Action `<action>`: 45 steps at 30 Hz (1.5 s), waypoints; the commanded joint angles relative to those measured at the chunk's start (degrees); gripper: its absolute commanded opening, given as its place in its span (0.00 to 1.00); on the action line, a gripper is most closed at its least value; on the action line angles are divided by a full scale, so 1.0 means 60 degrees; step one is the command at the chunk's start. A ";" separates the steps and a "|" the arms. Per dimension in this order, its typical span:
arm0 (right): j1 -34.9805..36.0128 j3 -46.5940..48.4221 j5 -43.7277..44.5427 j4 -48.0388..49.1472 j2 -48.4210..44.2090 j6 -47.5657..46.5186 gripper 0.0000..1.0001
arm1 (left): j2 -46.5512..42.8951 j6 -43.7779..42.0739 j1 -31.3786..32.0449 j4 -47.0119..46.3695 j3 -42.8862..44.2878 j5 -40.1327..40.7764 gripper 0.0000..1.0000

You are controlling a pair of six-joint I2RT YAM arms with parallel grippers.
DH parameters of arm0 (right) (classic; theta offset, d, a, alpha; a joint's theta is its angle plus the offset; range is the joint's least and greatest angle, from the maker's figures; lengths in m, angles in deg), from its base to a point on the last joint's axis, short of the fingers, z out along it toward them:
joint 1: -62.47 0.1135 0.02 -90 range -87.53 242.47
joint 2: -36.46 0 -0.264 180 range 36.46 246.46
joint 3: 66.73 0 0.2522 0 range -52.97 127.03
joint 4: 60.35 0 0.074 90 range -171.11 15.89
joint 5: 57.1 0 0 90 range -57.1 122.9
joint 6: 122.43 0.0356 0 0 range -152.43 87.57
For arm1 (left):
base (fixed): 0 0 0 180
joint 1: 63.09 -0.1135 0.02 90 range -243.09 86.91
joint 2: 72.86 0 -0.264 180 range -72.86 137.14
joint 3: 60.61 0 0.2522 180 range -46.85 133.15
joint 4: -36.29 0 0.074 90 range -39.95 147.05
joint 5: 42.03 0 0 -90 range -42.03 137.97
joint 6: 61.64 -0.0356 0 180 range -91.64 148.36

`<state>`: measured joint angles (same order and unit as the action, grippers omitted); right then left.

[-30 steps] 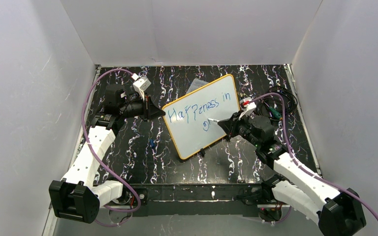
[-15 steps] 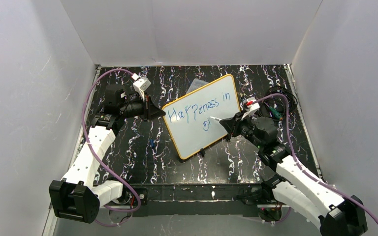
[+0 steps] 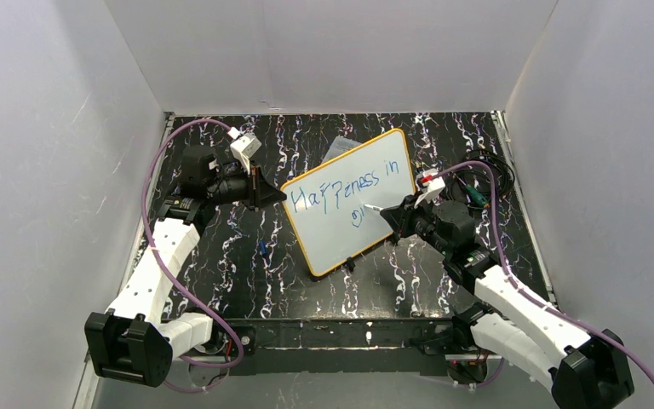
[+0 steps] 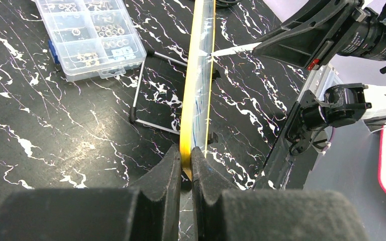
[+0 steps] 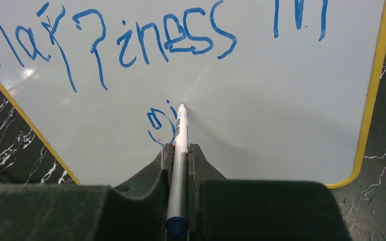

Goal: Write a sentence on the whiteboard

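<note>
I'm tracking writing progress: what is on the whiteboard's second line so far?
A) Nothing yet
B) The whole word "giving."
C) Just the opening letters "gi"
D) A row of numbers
C: the sentence on the whiteboard shows only "gi" below "Happiness in", with the marker tip right beside those letters.

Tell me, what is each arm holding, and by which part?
The left gripper pinches the whiteboard by its yellow frame edge. The right gripper clamps a marker around its barrel, tip at the board.
</note>
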<state>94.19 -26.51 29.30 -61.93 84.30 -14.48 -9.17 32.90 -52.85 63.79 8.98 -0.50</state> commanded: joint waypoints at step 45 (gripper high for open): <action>-0.0043 0.0455 0.0786 0.0546 0.0093 -0.0328 0.01 | -0.0176 -0.0227 0.0066 -0.0078 -0.0019 -0.0360 0.00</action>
<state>94.19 -26.16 33.85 -61.49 84.65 -15.63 -9.17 33.05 -52.85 63.81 8.98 -0.52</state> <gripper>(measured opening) 0.186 0.066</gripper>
